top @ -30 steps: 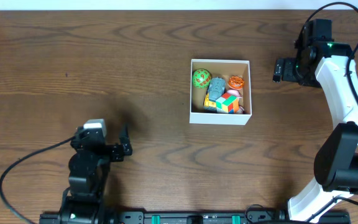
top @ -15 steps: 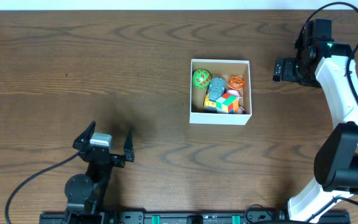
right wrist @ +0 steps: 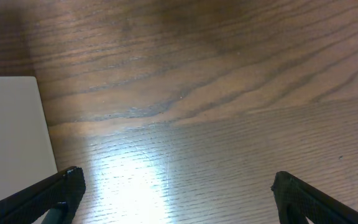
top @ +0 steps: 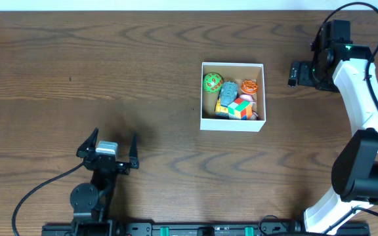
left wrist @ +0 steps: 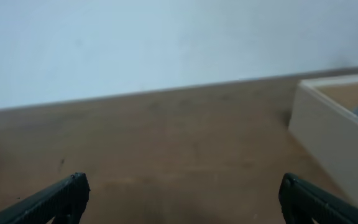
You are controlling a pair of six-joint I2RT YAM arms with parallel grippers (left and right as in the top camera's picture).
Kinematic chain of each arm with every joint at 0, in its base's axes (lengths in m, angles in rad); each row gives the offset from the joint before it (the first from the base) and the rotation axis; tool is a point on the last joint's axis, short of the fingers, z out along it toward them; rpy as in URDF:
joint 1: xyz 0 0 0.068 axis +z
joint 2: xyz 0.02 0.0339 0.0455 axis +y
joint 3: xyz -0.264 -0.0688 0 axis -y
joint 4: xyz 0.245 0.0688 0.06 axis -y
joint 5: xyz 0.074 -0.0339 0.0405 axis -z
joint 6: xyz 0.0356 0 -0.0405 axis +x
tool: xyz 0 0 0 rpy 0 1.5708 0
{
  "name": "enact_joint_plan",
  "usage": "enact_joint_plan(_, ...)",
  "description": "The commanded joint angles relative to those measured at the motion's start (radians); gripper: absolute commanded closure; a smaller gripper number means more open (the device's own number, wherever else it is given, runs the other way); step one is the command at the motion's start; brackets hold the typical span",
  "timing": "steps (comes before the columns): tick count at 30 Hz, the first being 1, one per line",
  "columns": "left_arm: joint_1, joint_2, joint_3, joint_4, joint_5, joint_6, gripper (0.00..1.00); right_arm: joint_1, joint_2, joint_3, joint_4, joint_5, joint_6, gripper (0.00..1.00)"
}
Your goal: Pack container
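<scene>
The container (top: pixel 233 64), a square white-walled box with a tan inside, sits right of the table's centre. It holds a green ball (top: pixel 212 82), a grey toy (top: pixel 228 92), an orange toy (top: pixel 249 86) and a multicoloured cube (top: pixel 242 108). My left gripper (top: pixel 115 134) is open and empty near the front left, far from the box. In the left wrist view its jaws (left wrist: pixel 182 190) stand wide, with the container's wall (left wrist: pixel 328 134) at the right. My right gripper (top: pixel 294 73) hangs open just right of the box. In the right wrist view its jaws (right wrist: pixel 178 186) frame bare wood, with the container (right wrist: pixel 11 137) at the left edge.
Dark wooden table (top: pixel 110 65) all round the box. The right arm's white links (top: pixel 359 98) run down the right side. A black cable (top: pixel 38 190) trails from the left arm at the front. A pale wall (left wrist: pixel 166 37) stands behind the table.
The left arm has stayed near the front edge and its gripper has turned to face the far side, fingers spread. The right arm and the box have not moved.
</scene>
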Motion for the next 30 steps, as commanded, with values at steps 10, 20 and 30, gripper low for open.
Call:
enact_joint_plan(10,0.001,-0.008,-0.006,-0.059,-0.008,-0.023,0.02,0.006,-0.015,-0.001,-0.001,0.007,-0.01,0.01)
enact_joint_plan(20,-0.002,0.005,-0.006,-0.058,-0.008,-0.022,0.02,0.006,-0.015,-0.001,0.0,0.007,-0.01,0.01)
enact_joint_plan(30,-0.002,0.007,-0.006,-0.058,-0.008,-0.022,0.02,0.006,-0.015,-0.001,0.0,0.007,-0.01,0.01)
